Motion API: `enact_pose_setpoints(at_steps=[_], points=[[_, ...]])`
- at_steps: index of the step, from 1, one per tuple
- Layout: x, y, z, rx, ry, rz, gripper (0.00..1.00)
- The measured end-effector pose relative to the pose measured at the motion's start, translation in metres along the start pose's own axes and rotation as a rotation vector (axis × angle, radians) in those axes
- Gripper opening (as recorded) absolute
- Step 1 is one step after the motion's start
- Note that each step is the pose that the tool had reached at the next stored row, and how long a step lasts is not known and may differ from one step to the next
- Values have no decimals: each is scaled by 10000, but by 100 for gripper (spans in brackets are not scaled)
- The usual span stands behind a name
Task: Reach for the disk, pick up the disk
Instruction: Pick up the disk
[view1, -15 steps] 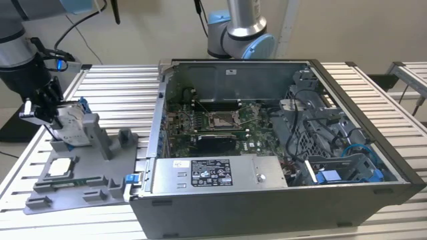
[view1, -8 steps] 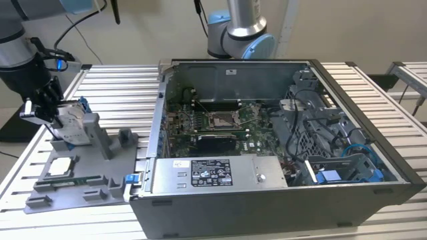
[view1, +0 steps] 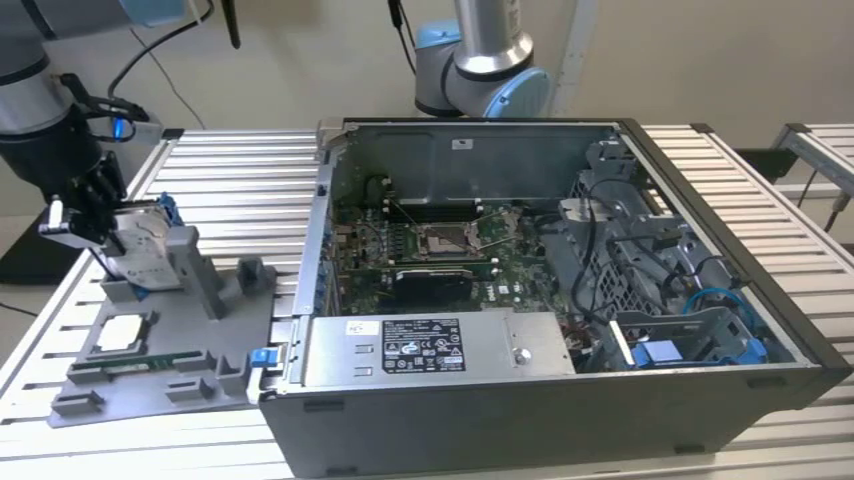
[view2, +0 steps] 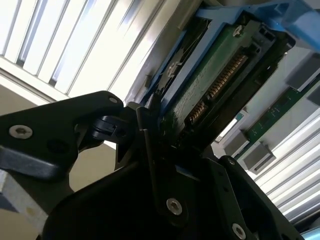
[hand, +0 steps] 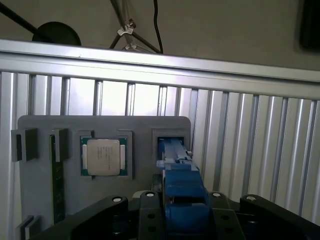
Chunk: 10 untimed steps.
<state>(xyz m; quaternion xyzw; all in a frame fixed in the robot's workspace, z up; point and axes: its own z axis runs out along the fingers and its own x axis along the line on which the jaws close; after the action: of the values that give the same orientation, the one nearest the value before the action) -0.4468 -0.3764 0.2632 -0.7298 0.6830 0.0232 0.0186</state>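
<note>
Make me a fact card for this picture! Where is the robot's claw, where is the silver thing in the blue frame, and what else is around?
gripper: black robot gripper, right at the disk, on the exterior view's left
disk: flat silver hard drive in a bright blue plastic frame, standing on edge in a slot of the tray
tray: grey plastic tray on the slatted metal table
chip: small square silver chip, lying flat in the tray
computer case: open grey metal box, to the exterior view's right of the tray
</note>
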Motion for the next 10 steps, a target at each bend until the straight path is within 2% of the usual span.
enact_pose_setpoints(at_steps=[10], points=[[-4, 0, -63, -1, 0, 0, 0]])
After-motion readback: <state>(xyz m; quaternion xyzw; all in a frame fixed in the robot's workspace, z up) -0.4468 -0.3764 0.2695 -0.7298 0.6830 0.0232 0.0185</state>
